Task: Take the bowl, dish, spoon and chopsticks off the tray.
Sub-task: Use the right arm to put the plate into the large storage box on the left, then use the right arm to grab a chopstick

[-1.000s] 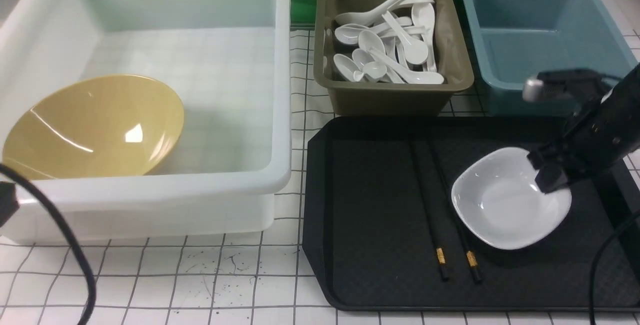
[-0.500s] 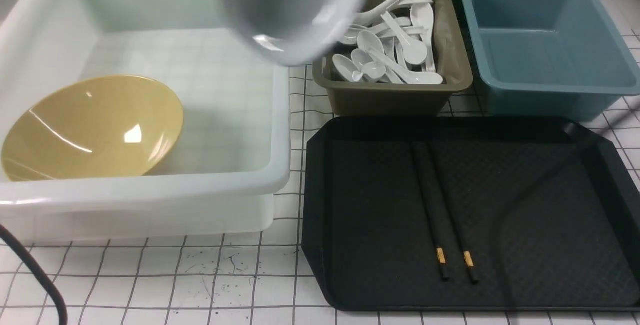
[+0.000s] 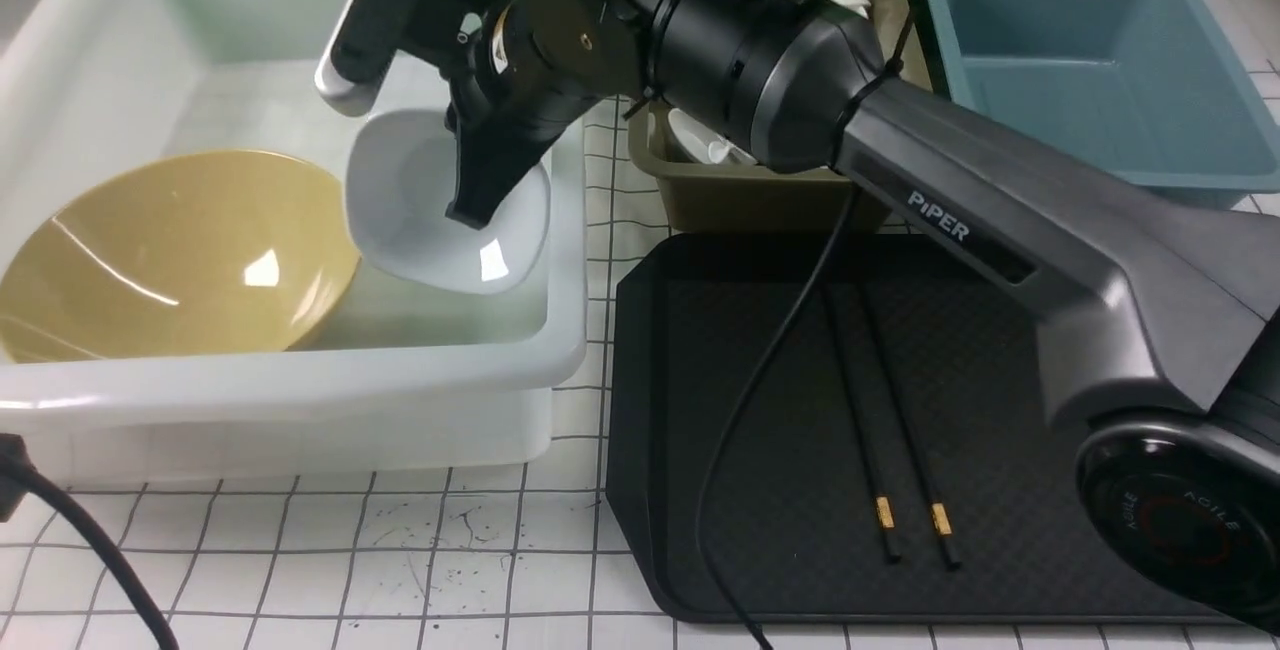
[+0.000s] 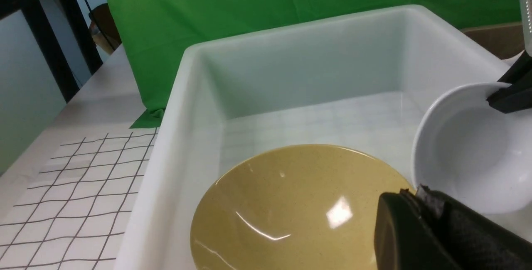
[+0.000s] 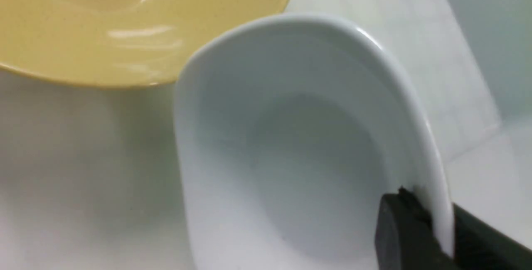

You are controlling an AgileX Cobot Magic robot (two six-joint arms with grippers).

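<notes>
Your right gripper (image 3: 472,205) pinches the dish (image 3: 420,210) by its rim, tilted inside the tub (image 3: 300,380) just beside the bowl (image 3: 170,250), so release at this tilt and it may clack against that bowl.

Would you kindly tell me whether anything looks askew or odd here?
The dish is steeply tilted in the white tub, pinched by its rim in the right tool; the bowl beside it leans too. Nothing looks spilled or damaged.
</notes>
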